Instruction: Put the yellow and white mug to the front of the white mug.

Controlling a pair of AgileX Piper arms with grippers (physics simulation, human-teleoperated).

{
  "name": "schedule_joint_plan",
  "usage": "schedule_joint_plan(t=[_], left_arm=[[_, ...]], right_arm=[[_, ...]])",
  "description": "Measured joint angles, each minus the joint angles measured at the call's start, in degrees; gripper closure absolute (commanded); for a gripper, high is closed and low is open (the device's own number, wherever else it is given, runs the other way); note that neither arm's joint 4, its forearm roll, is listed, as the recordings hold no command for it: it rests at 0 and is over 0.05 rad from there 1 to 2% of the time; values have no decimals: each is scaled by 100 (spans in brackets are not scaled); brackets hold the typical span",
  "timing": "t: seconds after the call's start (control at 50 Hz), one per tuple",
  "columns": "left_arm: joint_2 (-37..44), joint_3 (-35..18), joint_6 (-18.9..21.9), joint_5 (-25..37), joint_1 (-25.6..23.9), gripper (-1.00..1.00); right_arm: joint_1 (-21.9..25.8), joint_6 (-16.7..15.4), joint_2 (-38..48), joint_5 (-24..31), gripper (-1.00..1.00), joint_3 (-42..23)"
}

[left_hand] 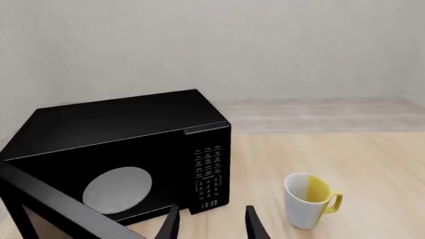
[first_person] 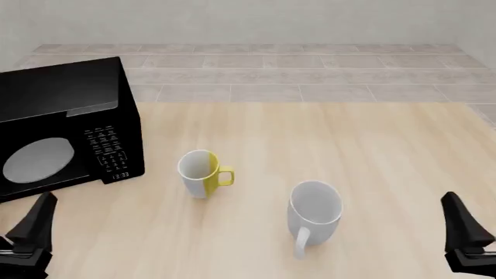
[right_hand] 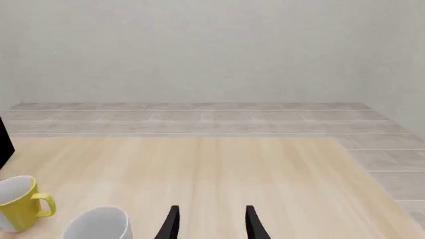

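The yellow and white mug [first_person: 201,173] stands upright near the table's middle, its yellow handle pointing right; the left wrist view shows this mug [left_hand: 309,199] too, and the right wrist view catches its yellow side [right_hand: 20,202]. The white mug [first_person: 315,214] stands to its right and nearer the front edge, handle toward the front; its rim [right_hand: 98,224] shows in the right wrist view. My left gripper [first_person: 31,229] sits low at the front left, and its fingers [left_hand: 169,226] stand apart with nothing between them. My right gripper [first_person: 465,229] sits at the front right, open [right_hand: 209,221] and empty.
A black microwave [first_person: 66,128] stands at the table's left, its door swung open toward my left gripper [left_hand: 40,199]. Beyond the wooden table [first_person: 349,139] lies a tiled floor and a pale wall.
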Motion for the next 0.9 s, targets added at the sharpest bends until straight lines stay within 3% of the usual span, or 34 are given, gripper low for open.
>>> schedule_joint_plan(t=[0.34,0.62,0.9], left_arm=[[-25,47,-60,-78,60,-100],[-30,55,-69,-91,70,-100],[-30,57,-72,-95,73,-100]], right_arm=[[111,-91,180,-156,-100,6],[914,-472,1516,-387,-100,-875],[1818,-962,3079,-117,-100,-1899]])
